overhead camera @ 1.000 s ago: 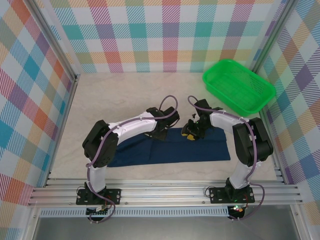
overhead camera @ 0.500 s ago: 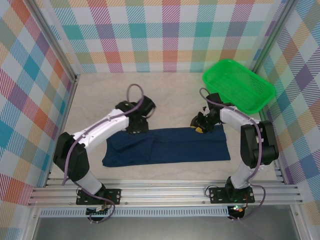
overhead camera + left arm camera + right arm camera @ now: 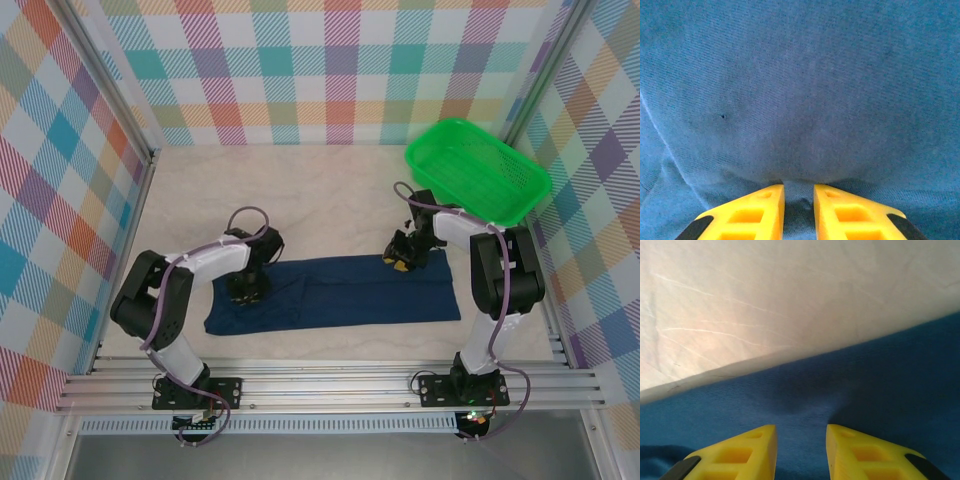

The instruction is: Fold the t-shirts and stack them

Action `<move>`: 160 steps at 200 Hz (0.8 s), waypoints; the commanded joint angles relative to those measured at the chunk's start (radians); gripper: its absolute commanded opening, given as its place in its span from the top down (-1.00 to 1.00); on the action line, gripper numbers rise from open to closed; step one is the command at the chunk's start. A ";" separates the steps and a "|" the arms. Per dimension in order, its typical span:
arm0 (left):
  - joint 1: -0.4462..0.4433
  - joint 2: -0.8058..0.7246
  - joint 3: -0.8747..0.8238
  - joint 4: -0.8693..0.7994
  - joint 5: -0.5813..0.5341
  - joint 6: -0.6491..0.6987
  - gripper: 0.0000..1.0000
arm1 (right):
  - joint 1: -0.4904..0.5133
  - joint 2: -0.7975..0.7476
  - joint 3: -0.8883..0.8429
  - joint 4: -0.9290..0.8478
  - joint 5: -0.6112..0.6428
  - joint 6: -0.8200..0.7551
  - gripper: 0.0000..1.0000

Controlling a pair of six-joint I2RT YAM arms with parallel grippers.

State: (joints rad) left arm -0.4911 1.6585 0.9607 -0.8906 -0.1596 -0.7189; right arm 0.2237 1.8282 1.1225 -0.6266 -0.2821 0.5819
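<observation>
**A:** Where is the t-shirt (image 3: 340, 292)?

**B:** On the near half of the counter (image 3: 330, 195). It lies as a long, narrow navy band running left to right. No print shows, so I'd guess that side is turned under or folded inside.

**A:** And the left pincer (image 3: 246, 290)?

**B:** It's down on the left part of the band. Its yellow fingers (image 3: 755, 212) stand narrow, with the tips pressed into the cloth and a small ridge gathered between them. I can't tell whether that ridge is actually clamped.

**A:** Why there?

**B:** The band looks ready for a crosswise fold. A hold near that end would let it carry the left part over toward the right.

**A:** The right pincer (image 3: 398, 262)?

**B:** It's a little farther back, at the far edge of the band and right of the middle. Its gap is narrow too, with cloth smooth at the tips and bare counter just beyond. I can't tell if it grips. It probably steadies that edge so the band doesn't slide.

**A:** And beyond that?

**B:** The green basket (image 3: 522, 203) sits in the far right corner, well apart from the shirt.
</observation>
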 commanded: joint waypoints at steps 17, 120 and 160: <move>0.053 -0.055 -0.067 -0.024 -0.061 0.074 0.58 | -0.001 0.063 0.031 -0.082 0.038 -0.016 0.37; -0.030 -0.252 -0.054 0.007 0.261 -0.494 0.42 | 0.000 -0.109 0.036 -0.126 0.127 -0.072 0.34; 0.010 -0.112 -0.115 0.143 0.285 -0.591 0.53 | -0.008 -0.007 0.037 -0.181 0.124 -0.084 0.39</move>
State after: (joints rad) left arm -0.5129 1.4548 0.8581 -0.8478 0.0650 -1.1809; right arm 0.2230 1.7416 1.1625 -0.7330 -0.1783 0.5255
